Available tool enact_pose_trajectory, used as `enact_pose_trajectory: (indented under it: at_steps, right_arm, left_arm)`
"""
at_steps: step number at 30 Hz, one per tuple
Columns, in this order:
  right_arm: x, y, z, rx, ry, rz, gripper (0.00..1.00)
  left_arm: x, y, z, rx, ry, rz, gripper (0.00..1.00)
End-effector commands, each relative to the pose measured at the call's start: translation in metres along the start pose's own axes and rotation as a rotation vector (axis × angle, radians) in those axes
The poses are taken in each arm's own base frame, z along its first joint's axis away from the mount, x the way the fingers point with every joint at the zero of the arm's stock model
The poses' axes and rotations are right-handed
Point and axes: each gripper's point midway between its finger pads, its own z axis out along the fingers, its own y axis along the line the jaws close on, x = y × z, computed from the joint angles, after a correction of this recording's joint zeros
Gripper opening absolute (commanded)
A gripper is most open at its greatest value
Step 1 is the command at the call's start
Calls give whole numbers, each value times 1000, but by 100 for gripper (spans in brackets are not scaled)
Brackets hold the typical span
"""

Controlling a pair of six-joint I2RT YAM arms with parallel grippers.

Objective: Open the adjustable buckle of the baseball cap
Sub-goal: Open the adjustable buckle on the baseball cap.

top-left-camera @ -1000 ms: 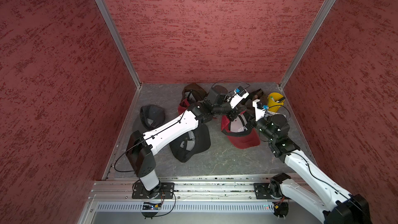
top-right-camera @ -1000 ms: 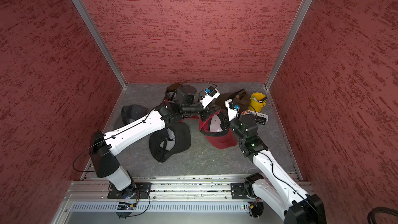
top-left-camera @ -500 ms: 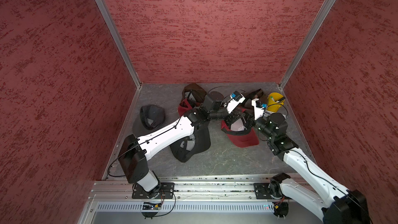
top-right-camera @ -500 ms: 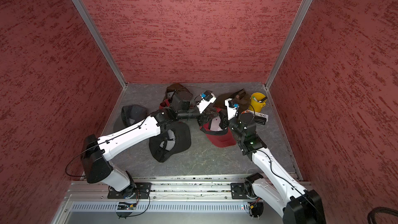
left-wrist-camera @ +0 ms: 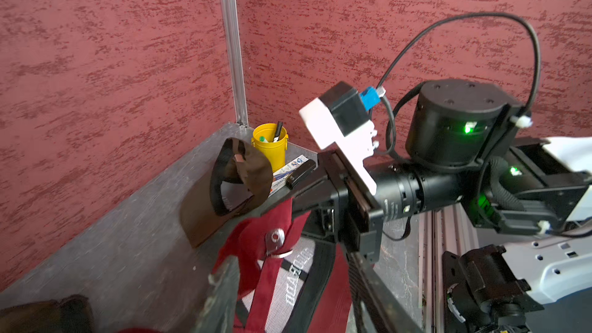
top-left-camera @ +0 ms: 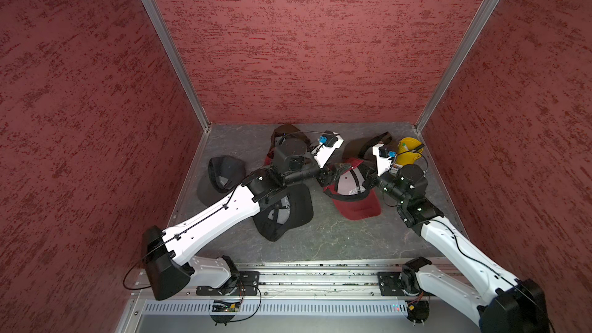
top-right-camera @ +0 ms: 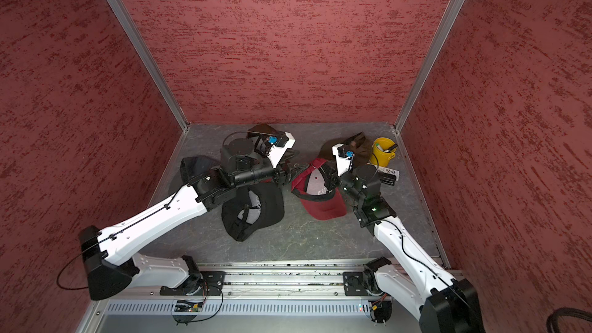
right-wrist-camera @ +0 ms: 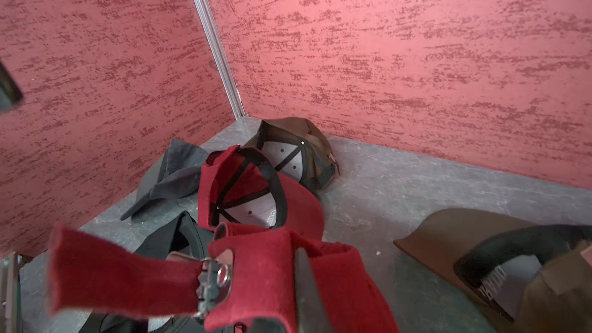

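Right wrist: felt strap (right-wrist-camera: 121,273), metal buckle (right-wrist-camera: 216,278)

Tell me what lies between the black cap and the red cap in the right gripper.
Only a narrow strip of bare gray floor. The black cap and the red cap do not touch. Both top views show this.

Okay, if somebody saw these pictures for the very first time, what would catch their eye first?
The red cap, inside up at the centre, between the two grippers: the right gripper pinches its rear edge, the left gripper stands open beside it. In the right wrist view its silver buckle on the red strap fills the foreground. A yellow cup stands in the far right corner.
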Motion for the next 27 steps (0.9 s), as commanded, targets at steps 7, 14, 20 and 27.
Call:
enact_pose_trajectory:
  at_steps: [7,14,20,27]
  right_arm:
    - [-16,9,4,-54,-19,-27,0]
    - [-18,15,1,-80,-23,-31,0]
    - [-19,19,0,-102,-26,-25,0]
    - [-16,22,-1,-117,-11,-29,0]
  left_arm:
    - [58,-10,23,101,89,-69,51]
    - [75,1,43,76,120,-65,51]
    - [88,3,52,77,143,-66,53]
    - [90,12,50,-2,115,-41,57]
